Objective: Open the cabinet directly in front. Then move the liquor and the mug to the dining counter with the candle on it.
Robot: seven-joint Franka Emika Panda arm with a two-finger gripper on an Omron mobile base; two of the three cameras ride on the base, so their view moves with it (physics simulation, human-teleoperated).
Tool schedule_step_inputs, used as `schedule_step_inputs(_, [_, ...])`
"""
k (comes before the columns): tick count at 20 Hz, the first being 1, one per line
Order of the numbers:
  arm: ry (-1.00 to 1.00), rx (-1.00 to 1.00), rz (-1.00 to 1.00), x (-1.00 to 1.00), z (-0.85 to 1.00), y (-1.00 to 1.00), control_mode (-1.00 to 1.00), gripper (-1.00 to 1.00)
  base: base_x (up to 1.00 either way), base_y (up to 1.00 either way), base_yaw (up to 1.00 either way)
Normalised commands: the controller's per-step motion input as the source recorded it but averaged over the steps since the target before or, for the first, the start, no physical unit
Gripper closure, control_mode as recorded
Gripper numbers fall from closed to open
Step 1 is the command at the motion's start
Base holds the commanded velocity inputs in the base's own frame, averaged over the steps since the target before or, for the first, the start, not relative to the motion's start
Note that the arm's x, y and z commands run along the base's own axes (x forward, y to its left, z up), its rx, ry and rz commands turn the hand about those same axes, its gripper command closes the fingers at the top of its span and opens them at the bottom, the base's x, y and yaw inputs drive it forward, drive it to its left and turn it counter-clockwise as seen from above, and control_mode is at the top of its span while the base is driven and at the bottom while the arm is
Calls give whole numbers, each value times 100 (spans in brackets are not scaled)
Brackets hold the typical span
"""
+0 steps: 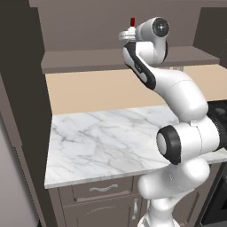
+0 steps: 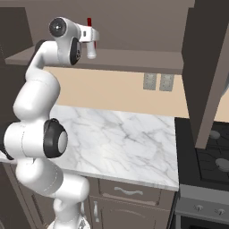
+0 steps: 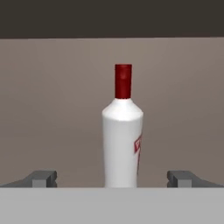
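Observation:
The cabinet [image 1: 88, 60] stands open, with one door [image 2: 205, 67] swung out at the right. The liquor [image 3: 122, 140], a white bottle with a red cap [image 1: 132, 21], stands upright on the cabinet's shelf. My arm reaches up into the cabinet. The gripper [image 3: 112, 178] is open and level with the bottle's lower body. Its fingertips [image 3: 43, 178] stand wide on either side of the bottle, short of it and not touching. In the right base view the hand [image 2: 92, 33] sits just before the white body, below the red cap [image 2: 89, 21]. The mug, the dining counter and the candle are out of view.
Below the cabinet lies a marble worktop [image 1: 97, 142] with a beige backsplash [image 1: 97, 91] and drawer fronts [image 2: 129, 191] underneath. A dark stove [image 2: 210, 156] adjoins it on the right. Two wall outlets [image 2: 156, 81] sit on the backsplash.

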Motion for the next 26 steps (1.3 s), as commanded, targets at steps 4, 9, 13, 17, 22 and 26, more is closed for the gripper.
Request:
schedule_step_inputs(4, [0,0,0,16,0,0,-100,-100,0,0,0])
schedule_step_inputs(9, [0,0,0,9,0,0,-100,-100,0,0,0])
schedule_step_inputs(13, [0,0,0,8,0,0,-100,-100,0,0,0])
schedule_step_inputs(17, [0,0,0,12,0,0,-100,-100,0,0,0])
schedule_step_inputs(22, [0,0,0,20,0,0,-100,-100,0,0,0])
schedule_step_inputs(26, [0,0,0,13,0,-1,-100,-100,0,0,0])
